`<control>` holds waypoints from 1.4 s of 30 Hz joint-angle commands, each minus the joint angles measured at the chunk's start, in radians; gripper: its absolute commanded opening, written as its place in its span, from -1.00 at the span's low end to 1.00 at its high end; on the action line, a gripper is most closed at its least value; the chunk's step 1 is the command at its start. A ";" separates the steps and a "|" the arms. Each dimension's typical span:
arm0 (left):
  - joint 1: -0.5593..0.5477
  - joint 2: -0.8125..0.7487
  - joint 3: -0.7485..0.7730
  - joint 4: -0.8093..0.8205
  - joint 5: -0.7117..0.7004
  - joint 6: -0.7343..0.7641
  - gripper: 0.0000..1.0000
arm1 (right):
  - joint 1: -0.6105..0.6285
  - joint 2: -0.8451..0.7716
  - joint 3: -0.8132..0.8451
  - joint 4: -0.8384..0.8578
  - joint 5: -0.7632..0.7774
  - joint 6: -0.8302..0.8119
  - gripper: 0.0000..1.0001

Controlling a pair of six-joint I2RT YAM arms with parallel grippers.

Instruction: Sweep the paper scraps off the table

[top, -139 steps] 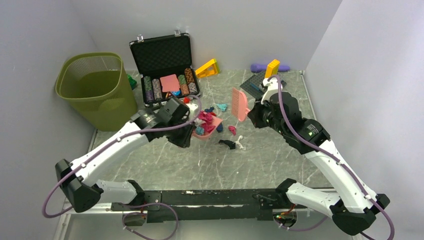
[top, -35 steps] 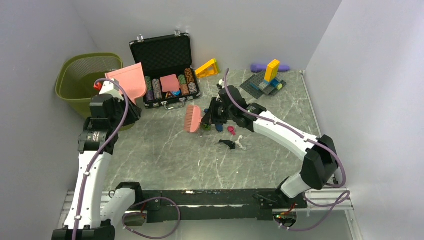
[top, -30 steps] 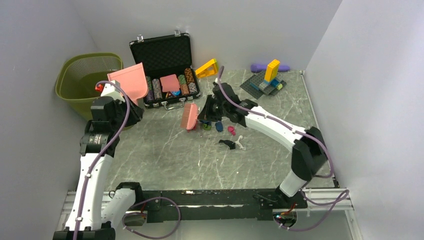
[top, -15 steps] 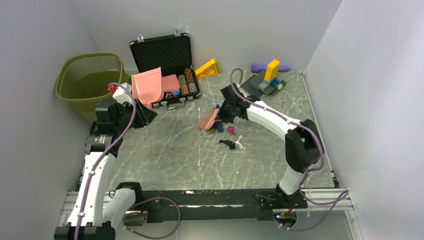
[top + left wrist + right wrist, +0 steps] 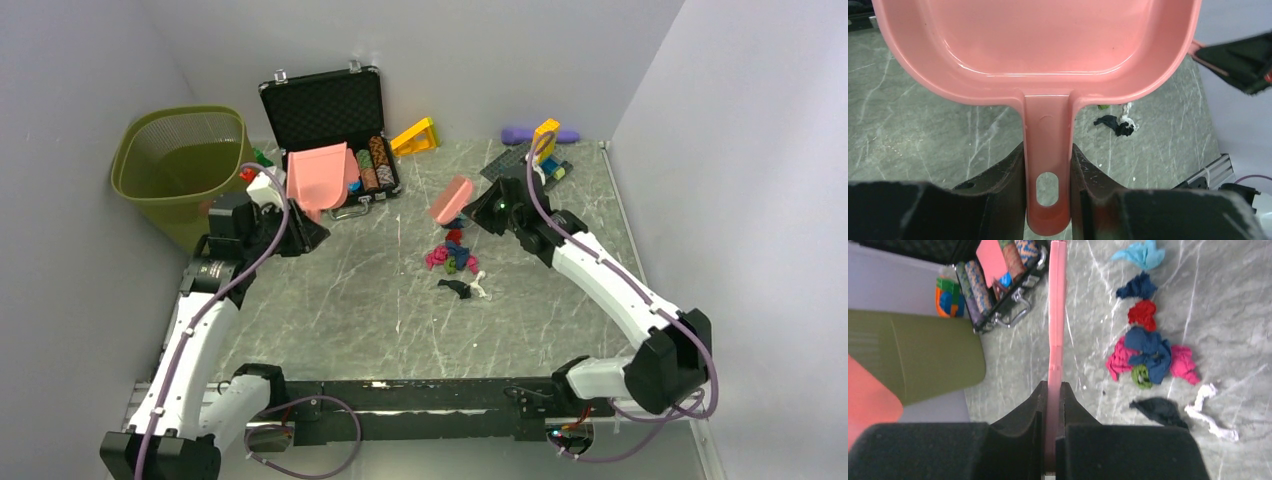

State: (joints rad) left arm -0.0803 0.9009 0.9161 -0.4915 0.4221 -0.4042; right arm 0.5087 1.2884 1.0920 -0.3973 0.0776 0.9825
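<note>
On the grey-green marble table the right gripper is clamped on one pink brush, held near the paper scraps on their far side. The left gripper is clamped on the handle of one pink dustpan, empty, beside the one green bin. I count nine scraps in a loose cluster on the table: two dark blue, two pink, and one each red, teal, green, black and white. None is in the pan, so I judge all nine are left to sweep.
</note>
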 commanded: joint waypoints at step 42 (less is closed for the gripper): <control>-0.746 0.310 0.260 -0.524 -0.494 0.116 -1.00 | -0.195 0.140 0.344 -0.479 0.365 -0.737 -1.00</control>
State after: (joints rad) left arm -0.7963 1.1584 1.1290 -0.8635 -0.0246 -0.2462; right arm 0.3164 1.3289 1.3552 -0.7383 0.2703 0.5728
